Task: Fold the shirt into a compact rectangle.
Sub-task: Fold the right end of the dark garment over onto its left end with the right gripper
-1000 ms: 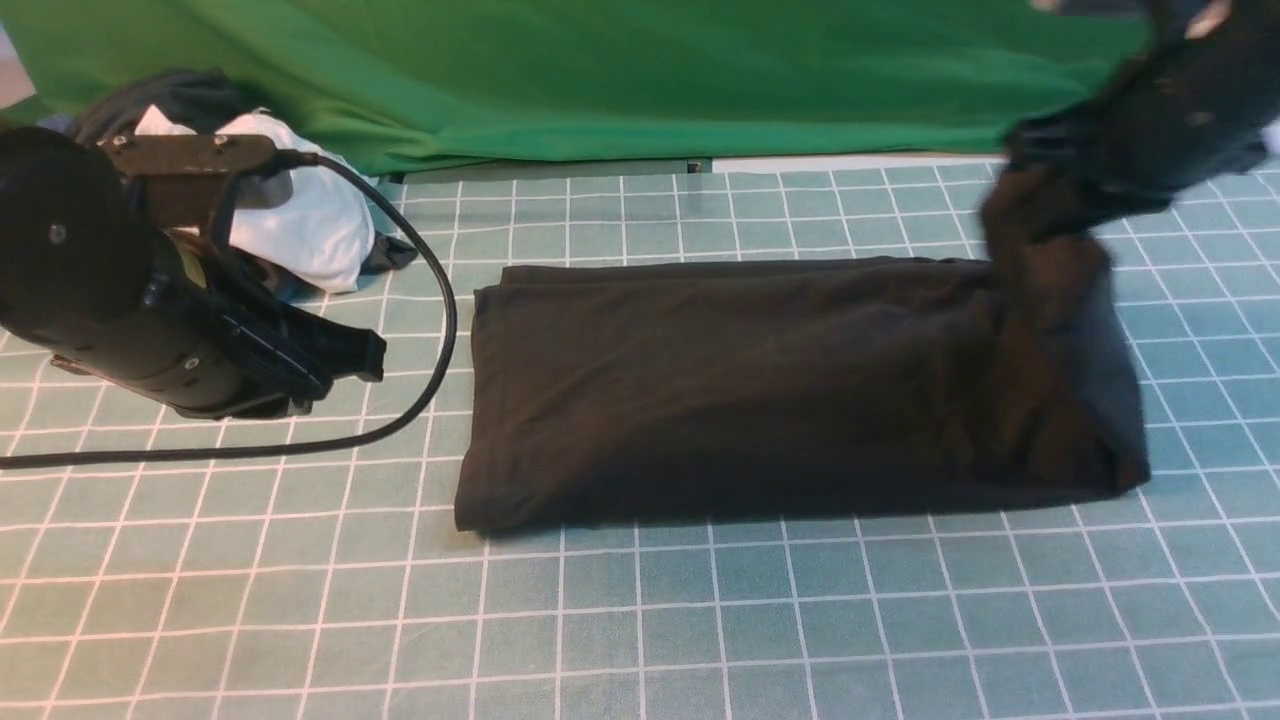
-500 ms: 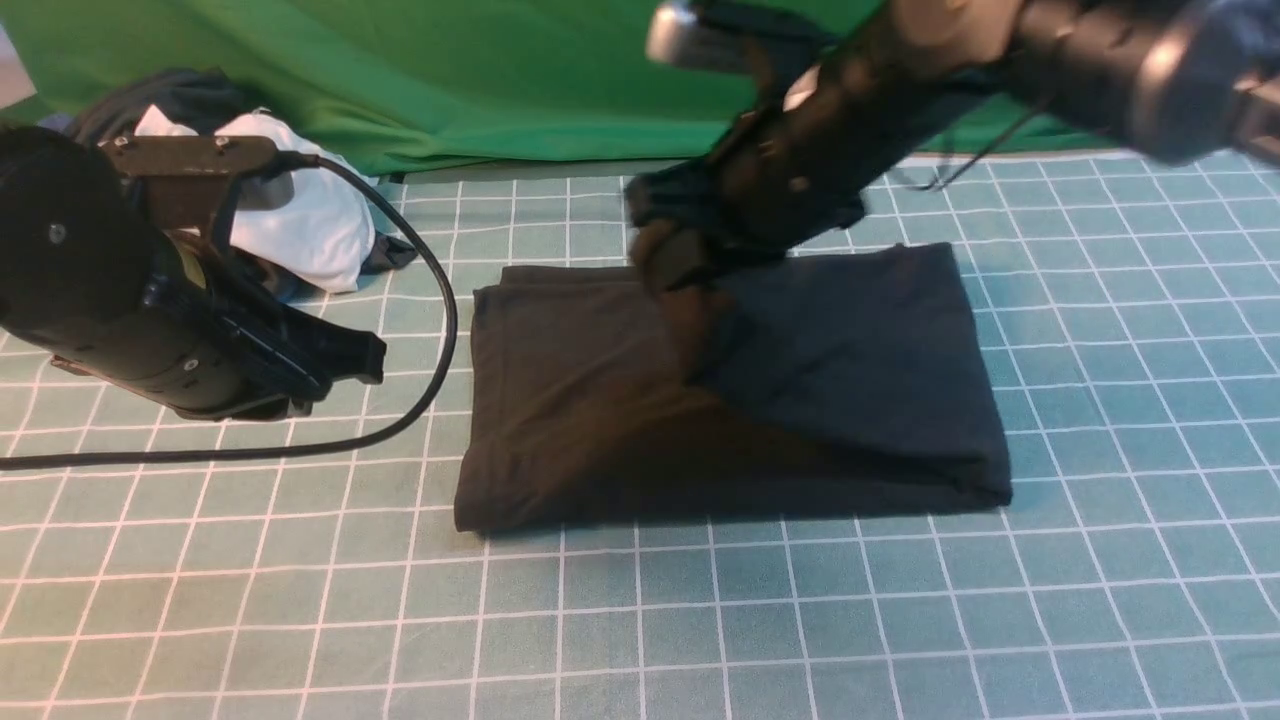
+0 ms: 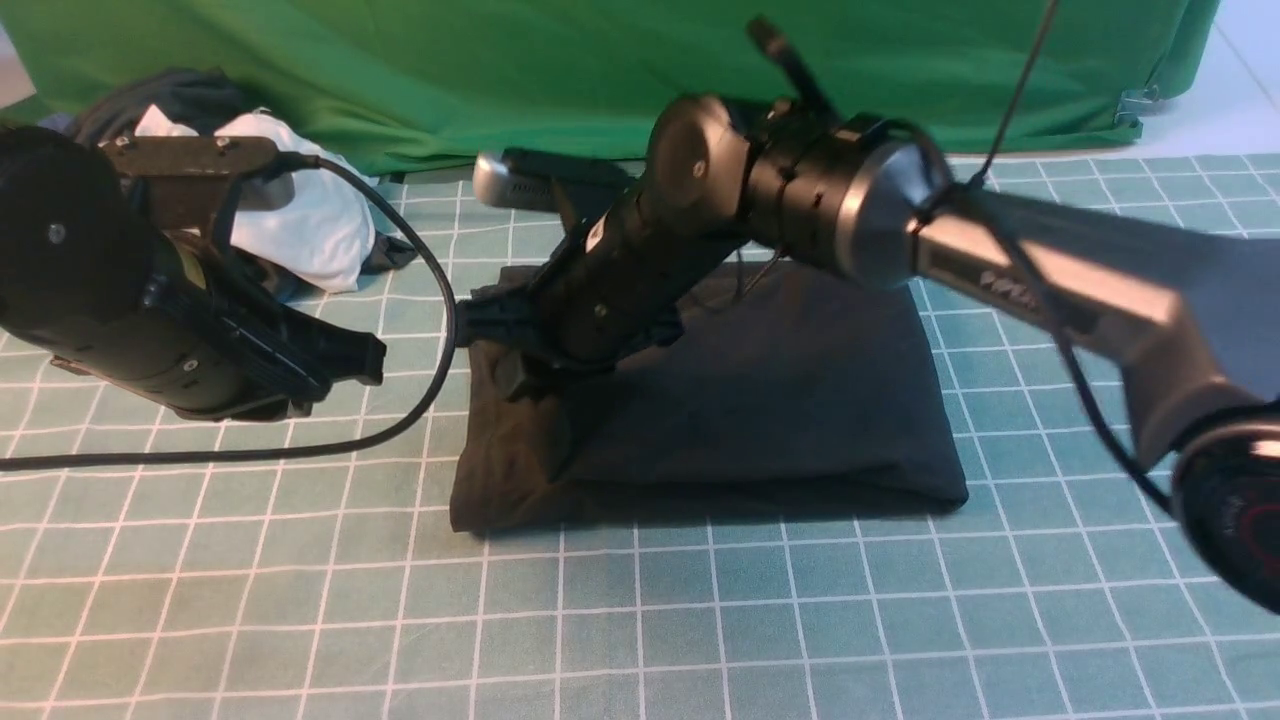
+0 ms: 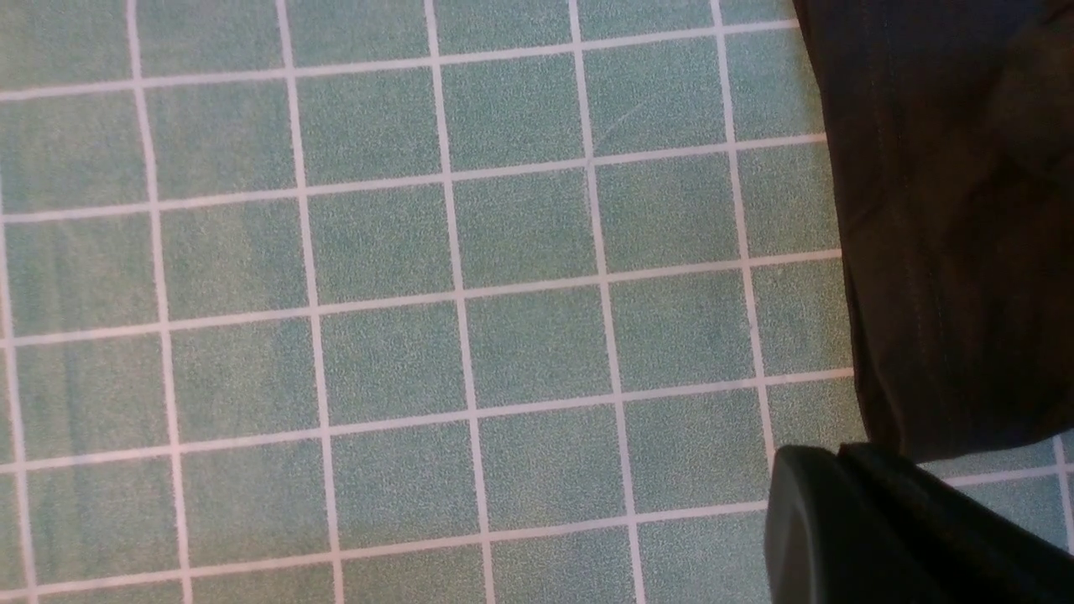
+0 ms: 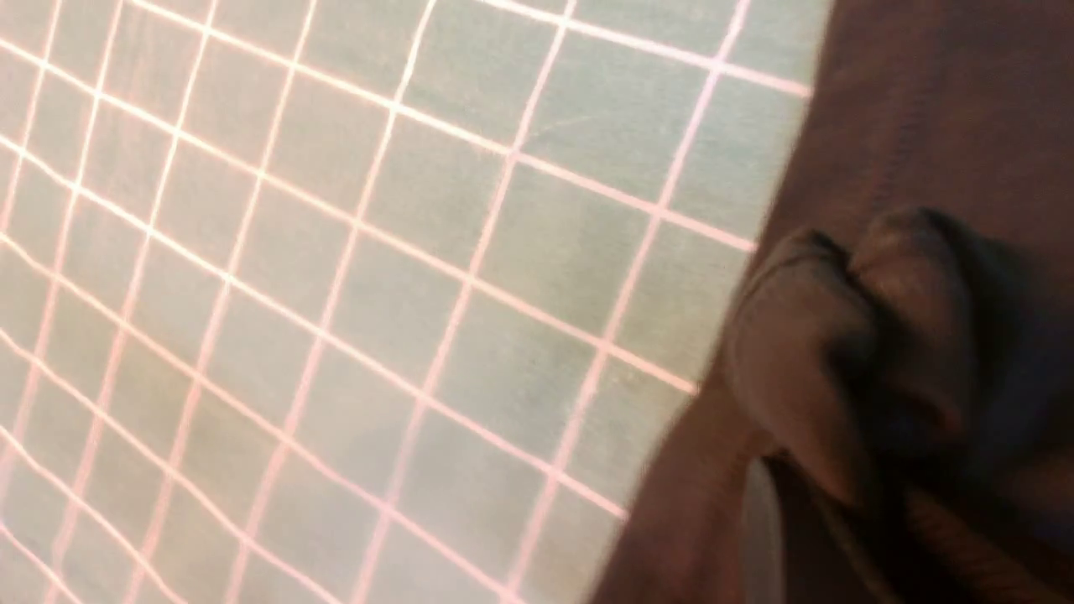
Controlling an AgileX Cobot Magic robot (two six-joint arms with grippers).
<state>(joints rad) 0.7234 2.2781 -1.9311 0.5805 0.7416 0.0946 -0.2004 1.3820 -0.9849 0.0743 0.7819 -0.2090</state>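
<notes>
- Now halved, the black shirt (image 3: pixel 800 400) lies in the middle of the gridded desk (image 3: pixel 640 620) as a squat double layer, its right end swept over onto its left within the past second.
- The right pincer (image 3: pixel 512 372) sits low at the shirt's left edge, where a knot of fabric bunches against it. Blur hides whether the jaws grasp that knot or have let go.
- The left pincer (image 3: pixel 368 358), clenched on nothing, waits just left of the shirt, apart from it.
- Judging by the lumpy left edge, the fold wants releasing and smoothing before a further fold can make a compact rectangle.
- Farther back, a heap of garments (image 3: pixel 300 230) rests at the desk's far left, before a green backdrop (image 3: pixel 560 70).
</notes>
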